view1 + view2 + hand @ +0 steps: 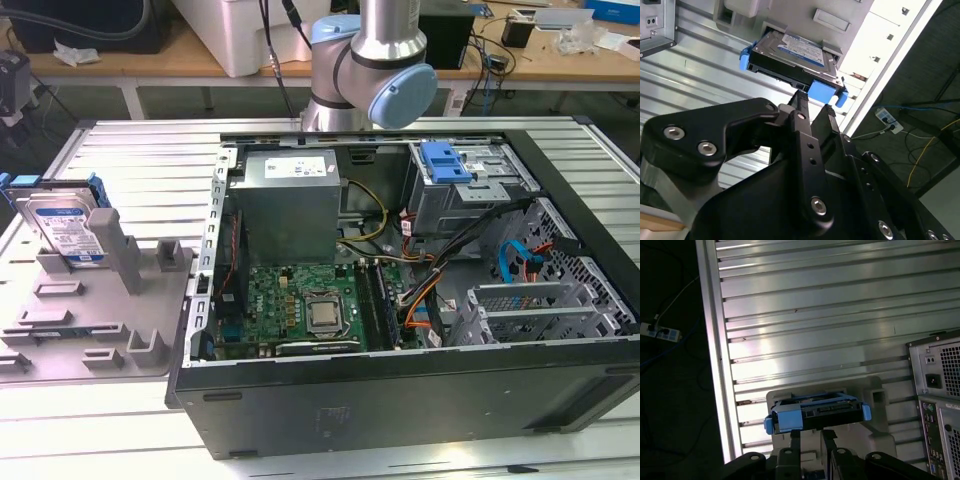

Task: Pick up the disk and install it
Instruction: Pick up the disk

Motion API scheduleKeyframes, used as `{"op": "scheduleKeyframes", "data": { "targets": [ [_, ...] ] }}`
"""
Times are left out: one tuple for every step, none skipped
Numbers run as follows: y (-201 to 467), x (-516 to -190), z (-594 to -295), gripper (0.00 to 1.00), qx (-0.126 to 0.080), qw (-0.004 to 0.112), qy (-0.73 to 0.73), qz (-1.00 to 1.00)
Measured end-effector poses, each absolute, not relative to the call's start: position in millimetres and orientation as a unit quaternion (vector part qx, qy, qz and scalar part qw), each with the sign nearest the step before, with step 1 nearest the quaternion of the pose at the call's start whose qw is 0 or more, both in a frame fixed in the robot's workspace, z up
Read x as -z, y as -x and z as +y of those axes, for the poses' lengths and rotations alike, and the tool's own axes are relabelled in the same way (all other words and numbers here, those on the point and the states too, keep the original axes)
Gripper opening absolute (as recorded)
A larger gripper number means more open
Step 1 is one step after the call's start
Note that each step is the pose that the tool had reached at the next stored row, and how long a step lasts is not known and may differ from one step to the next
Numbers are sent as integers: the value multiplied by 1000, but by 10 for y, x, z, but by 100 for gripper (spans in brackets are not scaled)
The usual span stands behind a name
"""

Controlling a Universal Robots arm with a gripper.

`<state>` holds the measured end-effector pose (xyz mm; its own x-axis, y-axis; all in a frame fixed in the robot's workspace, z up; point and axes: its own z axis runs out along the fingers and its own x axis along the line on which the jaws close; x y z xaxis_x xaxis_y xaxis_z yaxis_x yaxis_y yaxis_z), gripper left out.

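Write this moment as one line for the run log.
disk: upright in gray holder, not gripped | end effector: pointed at disk, apart

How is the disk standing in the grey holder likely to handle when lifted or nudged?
Probably rigid: the disk is a metal-cased block in a blue carrier, so it should not flex. Likely heavy for its size. Standing on edge in the grey holder, it might tilt if pushed sideways.

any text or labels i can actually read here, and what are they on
No text can be read in these pictures.
White and blue label on the disk: print too small to read.
Sticker on the power supply: blurred, unreadable.
Markings on the motherboard: too small to read.
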<state>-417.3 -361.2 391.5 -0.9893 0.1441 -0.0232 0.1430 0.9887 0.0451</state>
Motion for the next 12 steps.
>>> {"op": "scheduleKeyframes", "data": {
  "targets": [
    [4173, -3915, -3612, 31, -22, 13, -72, 997],
    [4173, -3915, -3612, 43, -22, 13, -72, 997],
    [4173, -3915, -3612, 43, -22, 13, -72, 997],
    [4173, -3915, -3612, 50, -22, 13, -72, 997],
    [4172, -3914, -3611, 50, -22, 13, -71, 997],
    [4172, -3912, -3611, 50, -22, 13, -67, 997],
    [4172, -3910, -3610, 50, -22, 13, -60, 998],
    [4173, -3910, -3609, 50, -22, 12, -52, 998],
    [4173, -3910, -3609, 50, -22, 12, -43, 999],
    [4173, -3909, -3609, 50, -22, 11, -27, 999],
    [4172, -3907, -3608, 50, -22, 11, -14, 1000],
    [4172, -3906, -3608, 50, -22, 11, -5, 1000]
  ]
}}
